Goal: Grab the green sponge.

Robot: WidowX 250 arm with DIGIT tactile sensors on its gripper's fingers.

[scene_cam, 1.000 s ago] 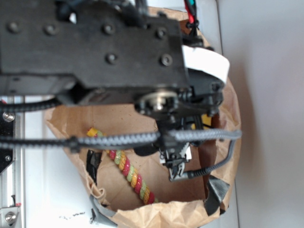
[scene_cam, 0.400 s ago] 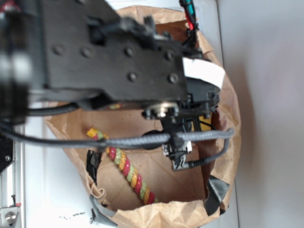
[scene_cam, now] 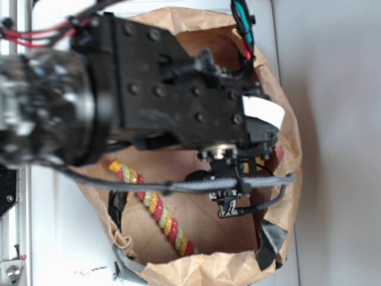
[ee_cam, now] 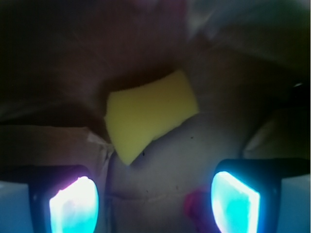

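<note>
In the exterior view the arm [scene_cam: 149, 101] stretches from the left over the bag [scene_cam: 286, 161], which keeps the rope [scene_cam: 158, 208] on its floor. At the wrist, the gripper [ee_cam: 155, 194] hangs released, both pads [ee_cam: 73, 204] spread wide, aimed at the sponge [ee_cam: 148, 116] ahead and between them, not yet touched, lying against the bag wall. Since a second ago the arm has swung rightward and lower into the bag; the rope has not moved.
</note>
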